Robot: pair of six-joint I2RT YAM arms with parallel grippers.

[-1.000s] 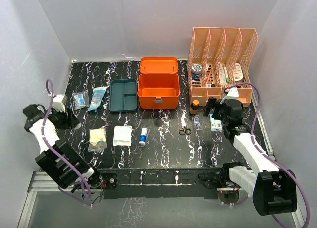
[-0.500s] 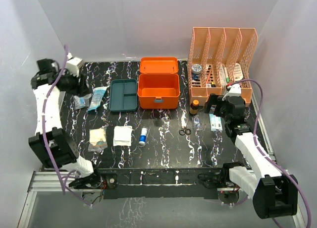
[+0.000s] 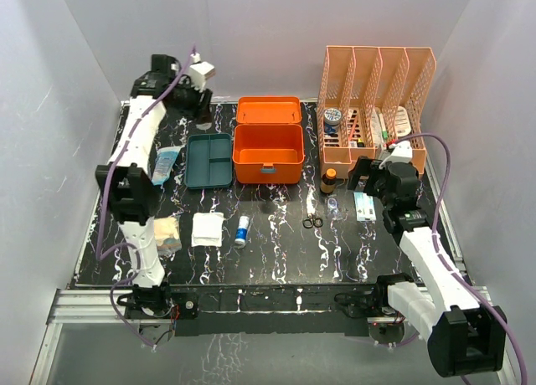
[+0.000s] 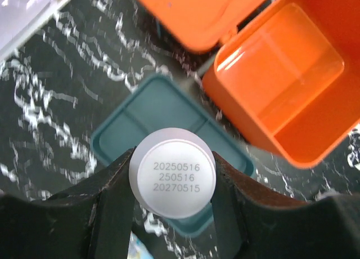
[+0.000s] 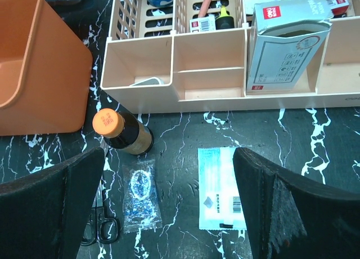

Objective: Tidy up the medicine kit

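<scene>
The medicine kit (image 3: 268,153) sits at the back middle of the black marbled worktop (image 3: 285,251), its orange lid (image 3: 268,110) thrown back flat behind the body. From the top camera the teal tray (image 3: 209,161) lies out of the box, just beside its left wall. The left arm reaches to the rear left corner, with the left tool (image 3: 198,107) hanging above the worktop behind the tray. The peach file organizer (image 3: 377,100) stands at the rear right, well stocked. In front of it are a brown bottle (image 3: 328,182), a pair of scissors (image 3: 312,222) and a white sachet (image 3: 363,206), and the right tool (image 3: 368,182) hovers over this group. Nearer the front lie a small white bottle (image 3: 242,231) and two gauze packs (image 3: 208,229); a blue pouch (image 3: 165,166) lies farther back, just left of the teal tray.

The left wrist camera shows the left tool clenched on a white round container (image 4: 172,173), a finger (image 4: 109,197) pressed on either side of it and printed dates on its end face. Below it are the teal tray, the open orange body of the kit and a corner of the lid.

The right wrist camera shows the right tool released, its fingers (image 5: 50,202) spread wide and holding nothing. Between them, on the worktop, lie the brown bottle, a clear packet (image 5: 139,194), the white sachet and the scissors. The organizer's front bins run across the top, one holding a grey carton (image 5: 284,42).
</scene>
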